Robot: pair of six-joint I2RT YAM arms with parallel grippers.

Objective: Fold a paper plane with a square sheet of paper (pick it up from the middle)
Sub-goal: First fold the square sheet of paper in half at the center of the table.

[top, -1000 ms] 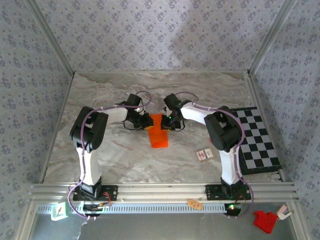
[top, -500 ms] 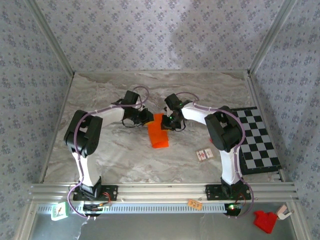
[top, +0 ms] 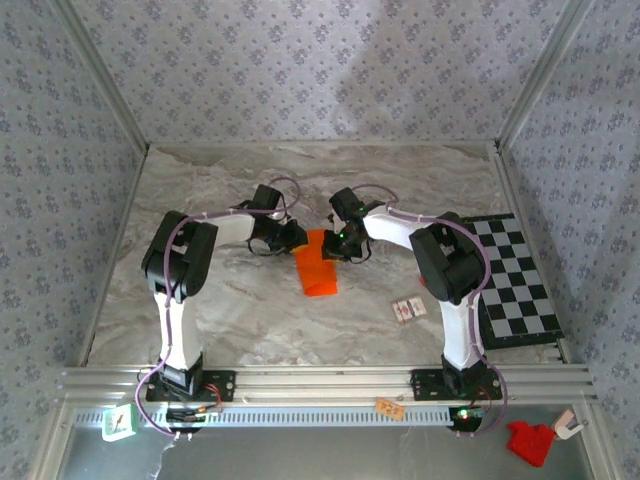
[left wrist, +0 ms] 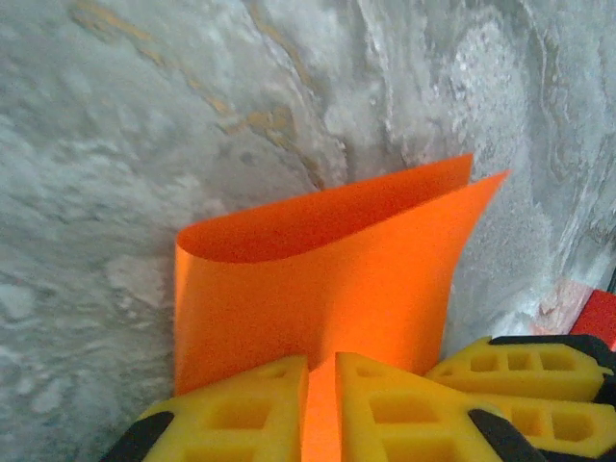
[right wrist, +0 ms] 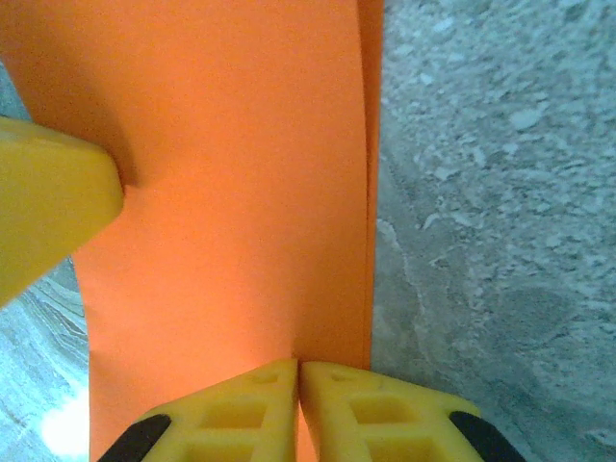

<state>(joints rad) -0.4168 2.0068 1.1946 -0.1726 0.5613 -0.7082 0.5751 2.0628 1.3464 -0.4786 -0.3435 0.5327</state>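
Left hand (top: 293,238) and right hand (top: 336,243) touch the orange sheet (top: 318,272) at its far end.

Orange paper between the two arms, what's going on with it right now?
Both arms meet at mid-table over the orange sheet of paper. The left gripper and the right gripper are each pinched shut on its far end, close beside each other. The sheet is bent over on itself in a loose curve, two layers with no sharp crease, above the marble table. It is not a plane shape yet.
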